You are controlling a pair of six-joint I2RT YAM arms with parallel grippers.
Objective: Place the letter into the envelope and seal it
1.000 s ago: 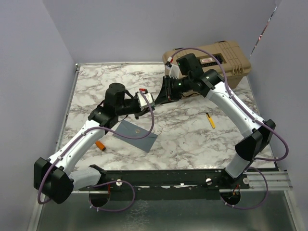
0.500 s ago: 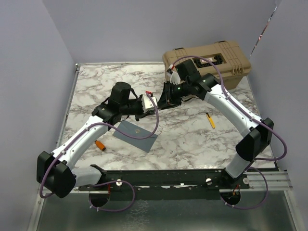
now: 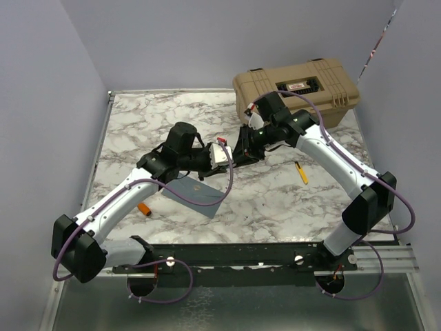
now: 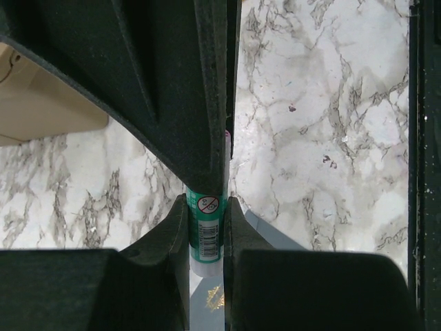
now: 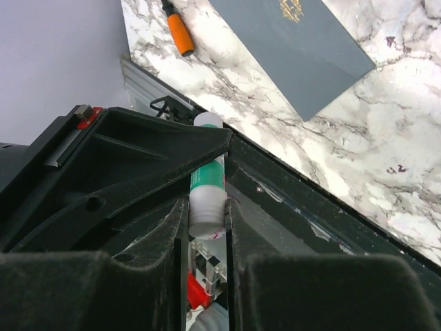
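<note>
Over the middle of the marble table (image 3: pixel 138 124), both arms meet nose to nose, and they're both clamped on the same glue stick (image 4: pixel 205 234). The left gripper (image 3: pixel 227 155) has its fingers squeezed onto the green-and-white label part, right by the barcode. The right gripper (image 3: pixel 242 148) is pinching the fatter white end from the opposite side, so neither claw is open. The stick is held up in the air between them, clear of the tabletop.

The envelope (image 3: pixel 196 193) lies flat on the marble just on the near side of the two grippers, with one corner tucked under the left arm in the overhead view. It's slate grey with a little gold mark in the middle, and nothing is touching it.

Other bits: an orange-handled screwdriver (image 3: pixel 143 208) sits to the left of the envelope, a small yellow thing (image 3: pixel 302 172) is over by the right arm, and a tan hard case (image 3: pixel 296 86) is parked at the far right corner.
</note>
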